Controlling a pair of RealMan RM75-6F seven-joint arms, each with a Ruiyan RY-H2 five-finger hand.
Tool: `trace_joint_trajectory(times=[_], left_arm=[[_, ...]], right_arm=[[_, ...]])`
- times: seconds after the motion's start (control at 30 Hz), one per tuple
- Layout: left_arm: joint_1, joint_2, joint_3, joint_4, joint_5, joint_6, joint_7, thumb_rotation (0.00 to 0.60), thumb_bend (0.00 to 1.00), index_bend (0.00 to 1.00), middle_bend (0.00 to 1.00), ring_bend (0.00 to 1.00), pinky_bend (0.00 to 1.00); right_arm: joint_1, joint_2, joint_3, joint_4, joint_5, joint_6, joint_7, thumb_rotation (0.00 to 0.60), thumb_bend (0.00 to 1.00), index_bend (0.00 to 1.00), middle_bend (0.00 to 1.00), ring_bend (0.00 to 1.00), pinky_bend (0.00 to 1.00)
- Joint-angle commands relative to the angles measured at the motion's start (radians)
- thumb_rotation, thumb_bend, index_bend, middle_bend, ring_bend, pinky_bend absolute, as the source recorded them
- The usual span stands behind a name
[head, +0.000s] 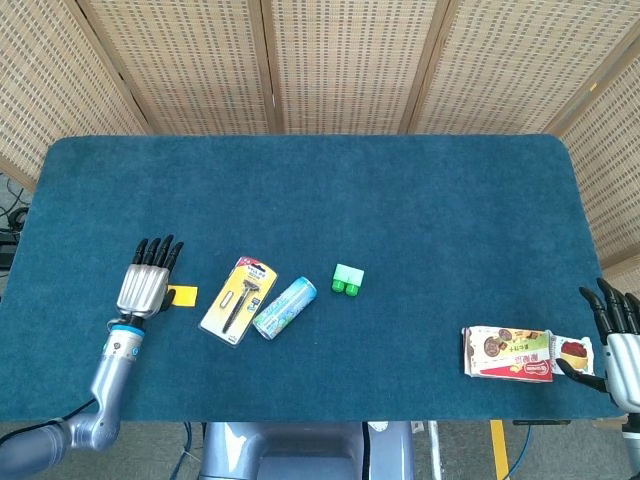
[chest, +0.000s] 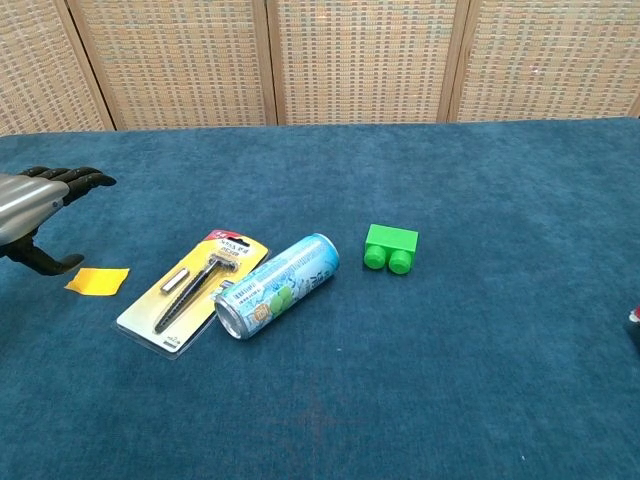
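Observation:
My left hand (head: 147, 282) (chest: 38, 205) hovers over the table's left side with its fingers stretched out and nothing in it; its thumb hangs just left of a small yellow-orange tag (head: 183, 296) (chest: 97, 281). Right of the tag lie a razor in a yellow blister pack (head: 238, 300) (chest: 192, 291), a light-blue can (head: 284, 307) (chest: 277, 286) on its side, and a green block (head: 348, 280) (chest: 391, 248). My right hand (head: 619, 338) sits at the table's right front corner, fingers spread, its thumb beside a snack packet (head: 520, 353).
The blue-carpeted table (head: 400, 210) is backed by woven wicker screens (head: 350, 60). The snack packet lies close to the front edge at the right.

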Motion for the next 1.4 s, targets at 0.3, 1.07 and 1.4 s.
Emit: trace_joint_trajectory(times=[0.3,1.07,1.4], left_arm=[[0.045,0.075,0.059,-0.062,0.117,0.058,-0.048,0.6,0.37,0.44,0.0,0.0,0.0],[0.038,-0.002,0.072,0.13,0.147,-0.004,-0.066,0.6,0.33,0.47,0.0,0.0,0.0],[0.033,-0.018,0.073,0.145,0.163,-0.014,-0.056,0.6,0.33,0.48,0.0,0.0,0.0]], right_arm=[[-0.001,-0.003,0.001,-0.002,0.001,0.004,-0.014,0.6,0.16,0.09,0.0,0.0,0.0],[-0.003,-0.009,0.005,0.0,0.001,0.011,-0.015,0.6,0.16,0.09,0.0,0.0,0.0],[-0.005,-0.007,0.007,-0.001,0.0,0.018,-0.006,0.6,0.16,0.09,0.0,0.0,0.0]])
